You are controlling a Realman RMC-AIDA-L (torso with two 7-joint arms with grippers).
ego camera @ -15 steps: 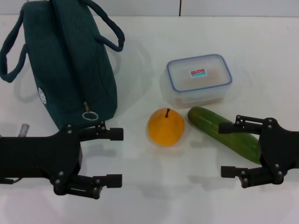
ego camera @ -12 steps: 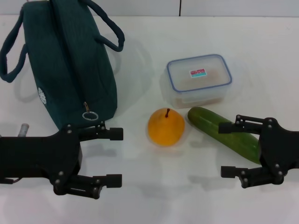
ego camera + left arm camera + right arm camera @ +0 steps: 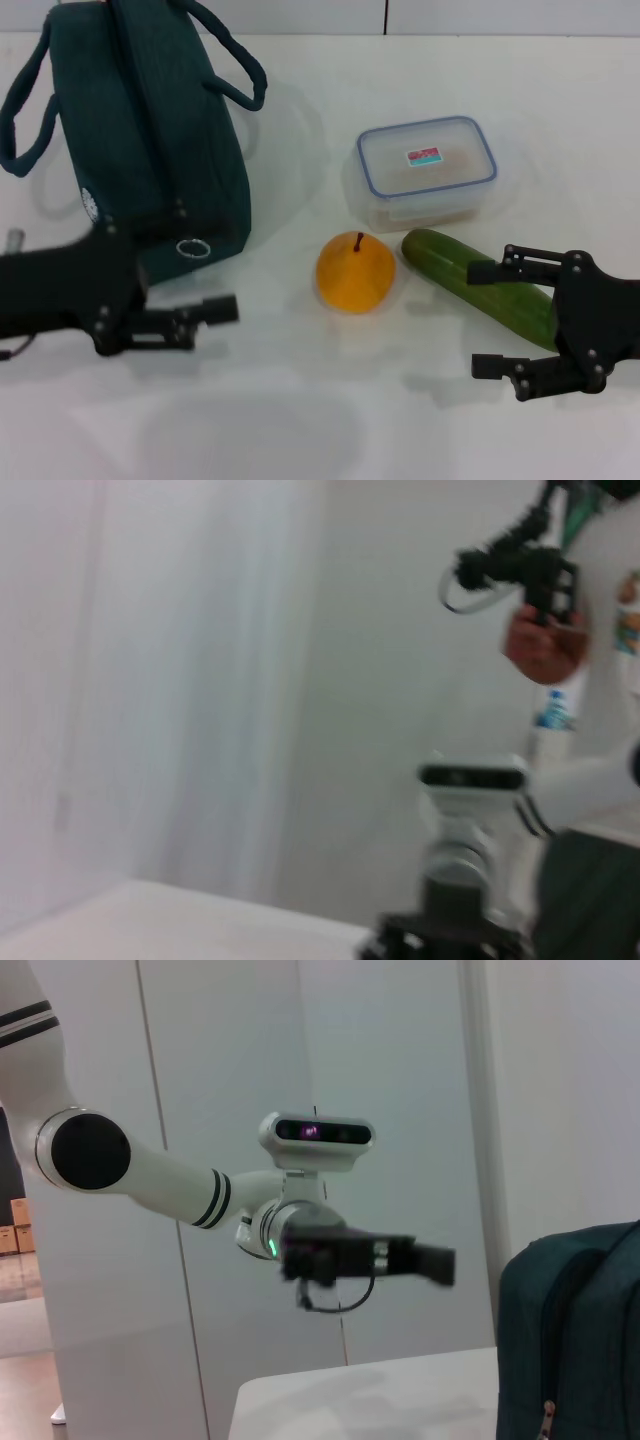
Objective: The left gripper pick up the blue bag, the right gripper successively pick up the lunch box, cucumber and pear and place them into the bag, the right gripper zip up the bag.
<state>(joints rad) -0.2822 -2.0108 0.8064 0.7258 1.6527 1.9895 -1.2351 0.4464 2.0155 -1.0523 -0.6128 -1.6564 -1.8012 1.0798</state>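
1. Blue bag (image 3: 150, 140) on the table (image 3: 300, 410) at far left, long axis running away from the robot, two loop handles flopped out to either side.
2. Along the top of the bag, a closed zipper line; at its near end, a metal ring pull (image 3: 192, 247) hanging against the fabric; on the left flank, a small white round logo.
3. Left tool (image 3: 212, 322) well above the table just in front of the near end of the bag, turned on its side and pointing toward the middle of the table, with the ring pull just beyond it; black arm crossing the near left corner of the bag as seen from the head.
4. Left tool spread wide, and nothing seen in its grip; from the right wrist, seen side-on as a black gripper at the end of its arm, left of the bag (image 3: 570, 1330).
5. Lunch box (image 3: 428, 170) right of the bag and well apart from it, lid on, sticker facing up.
6. Pear (image 3: 355, 272) in front of the lunch box, stem up, near the box but not touching.
7. Cucumber (image 3: 480, 285) just right of the pear, lying slantwise toward the near right.
8. Right tool (image 3: 492, 318) at near right, spread wide and empty, pointing left; far finger over the cucumber, near finger over bare table.
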